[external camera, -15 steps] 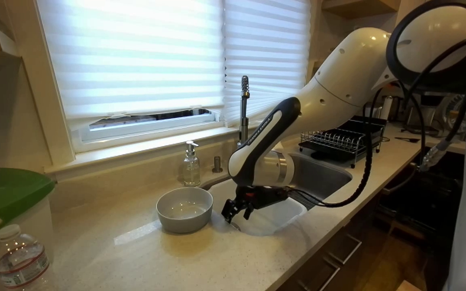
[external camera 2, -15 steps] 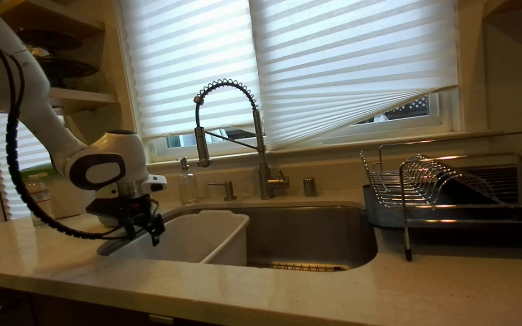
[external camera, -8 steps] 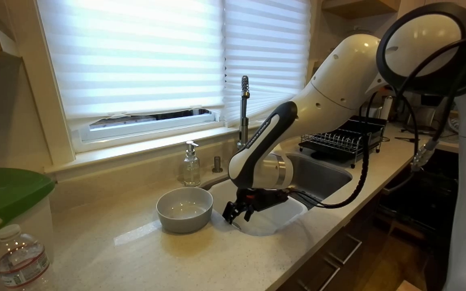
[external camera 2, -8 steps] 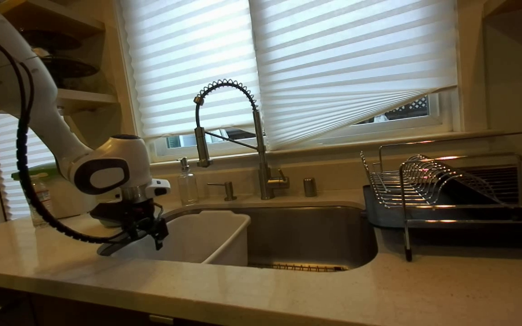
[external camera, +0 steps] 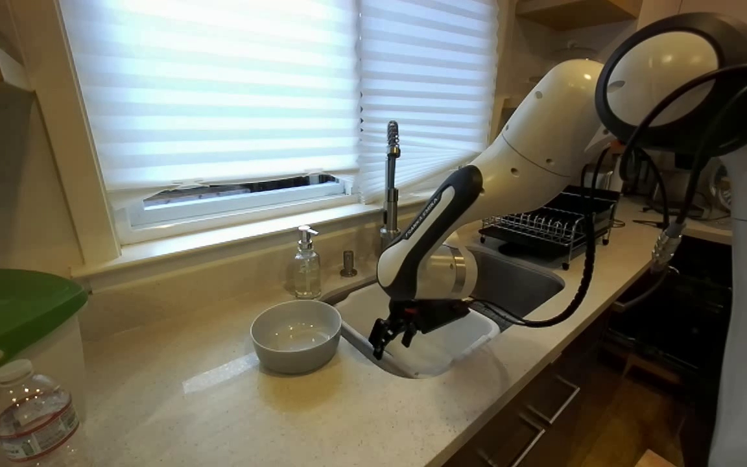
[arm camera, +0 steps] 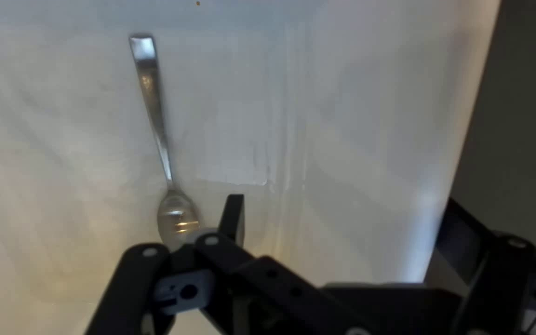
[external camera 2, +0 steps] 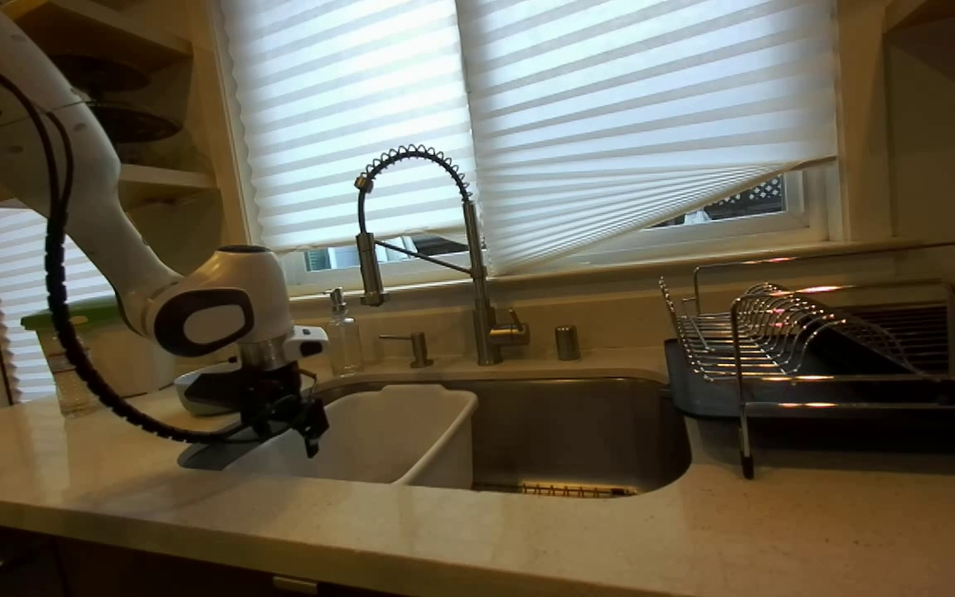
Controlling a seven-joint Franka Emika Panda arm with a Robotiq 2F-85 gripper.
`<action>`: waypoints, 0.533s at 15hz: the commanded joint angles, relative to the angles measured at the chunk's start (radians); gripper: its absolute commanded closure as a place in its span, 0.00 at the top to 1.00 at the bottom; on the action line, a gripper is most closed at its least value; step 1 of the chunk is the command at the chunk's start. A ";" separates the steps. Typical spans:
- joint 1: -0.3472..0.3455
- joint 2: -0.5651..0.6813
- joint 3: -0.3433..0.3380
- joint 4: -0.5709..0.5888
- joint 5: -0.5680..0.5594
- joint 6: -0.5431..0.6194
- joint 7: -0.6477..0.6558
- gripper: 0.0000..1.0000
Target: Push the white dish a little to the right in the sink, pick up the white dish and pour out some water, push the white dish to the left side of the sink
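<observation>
The white dish (external camera: 458, 340) is a large tub standing in the left part of the sink (external camera 2: 577, 431), as seen in an exterior view (external camera 2: 436, 439). In the wrist view its inner wall and floor (arm camera: 365, 116) fill most of the picture. My gripper (external camera: 393, 347) is open at the tub's left end, also in an exterior view (external camera 2: 305, 435). In the wrist view the gripper (arm camera: 342, 214) has one finger over the inside of the tub and the other past its rim, on the outer side. A metal spoon (arm camera: 149, 88) lies on the tub's floor.
A greyish round bowl (external camera: 296, 350) stands on the counter close to the gripper's side of the sink. A soap bottle (external camera: 307, 272) and a tall faucet (external camera 2: 480, 290) stand behind the sink. A dish rack (external camera 2: 801, 340) is at its right. A metal grid (external camera 2: 569, 490) lies on the sink floor.
The tub has slid to the right in the sink and my gripper has moved right along with it. A dark gap now shows between the tub and the sink's left edge.
</observation>
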 commanded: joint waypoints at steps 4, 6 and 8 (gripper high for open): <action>-0.008 0.018 -0.066 0.002 -0.158 0.017 0.079 1.00; 0.024 0.007 -0.092 -0.007 -0.231 0.024 0.148 1.00; 0.057 0.000 -0.115 -0.011 -0.313 0.026 0.231 1.00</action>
